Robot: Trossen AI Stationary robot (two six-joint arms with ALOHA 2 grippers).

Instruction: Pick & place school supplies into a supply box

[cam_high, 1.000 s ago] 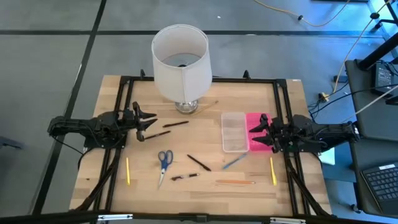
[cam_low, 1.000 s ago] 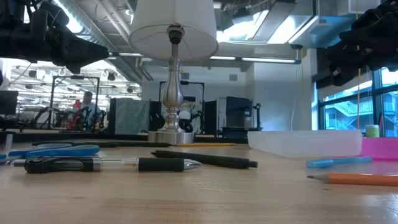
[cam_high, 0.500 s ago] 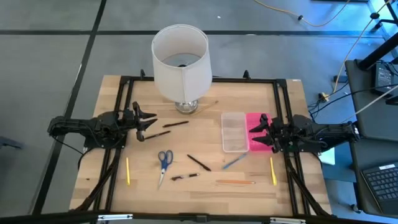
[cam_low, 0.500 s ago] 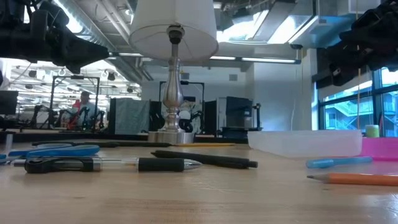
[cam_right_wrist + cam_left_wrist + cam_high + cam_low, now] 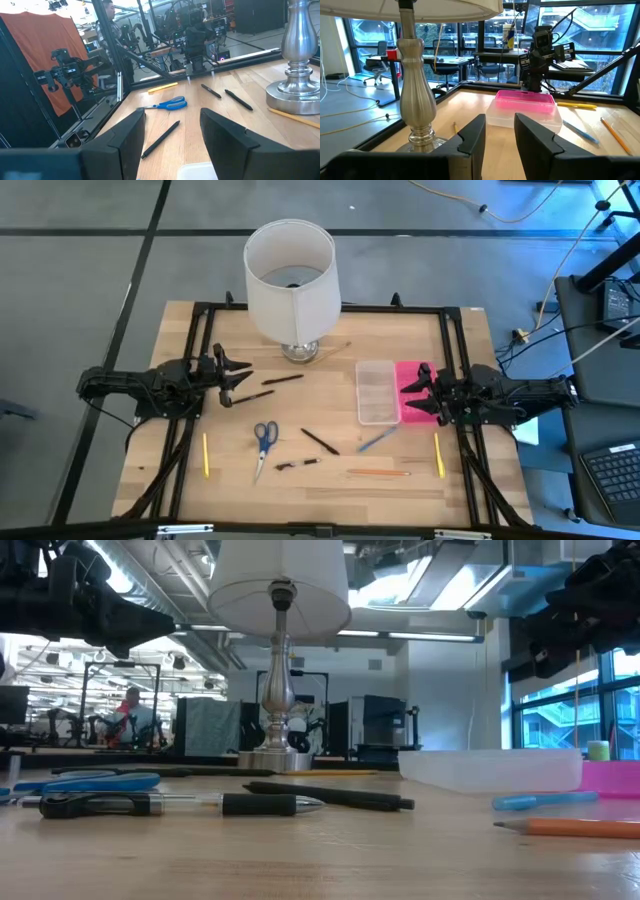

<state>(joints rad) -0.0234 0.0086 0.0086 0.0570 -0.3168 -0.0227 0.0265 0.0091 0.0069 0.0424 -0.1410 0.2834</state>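
The supply box lies open right of centre: a clear tray [image 5: 377, 392] with its pink lid [image 5: 408, 376] beside it. The school supplies lie flat on the wood: blue-handled scissors [image 5: 264, 438], dark pens [image 5: 320, 442] [image 5: 298, 464] [image 5: 282, 379], a blue pen [image 5: 377, 442], an orange pencil [image 5: 380, 473] and yellow pencils [image 5: 206, 455] [image 5: 438, 455]. My left gripper [image 5: 240, 380] hangs open at the left, level, above the table, its fingers [image 5: 470, 137] with nothing between them. At the right my right gripper [image 5: 412, 393] hangs open above the pink lid, holding nothing.
A white lamp [image 5: 290, 280] stands on a silver base [image 5: 299, 351] at the far middle, with a pencil [image 5: 335, 347] beside the base. A black frame [image 5: 452, 340] runs round the table. Bare wood lies along the near edge [image 5: 320, 500]. People are in the room beyond.
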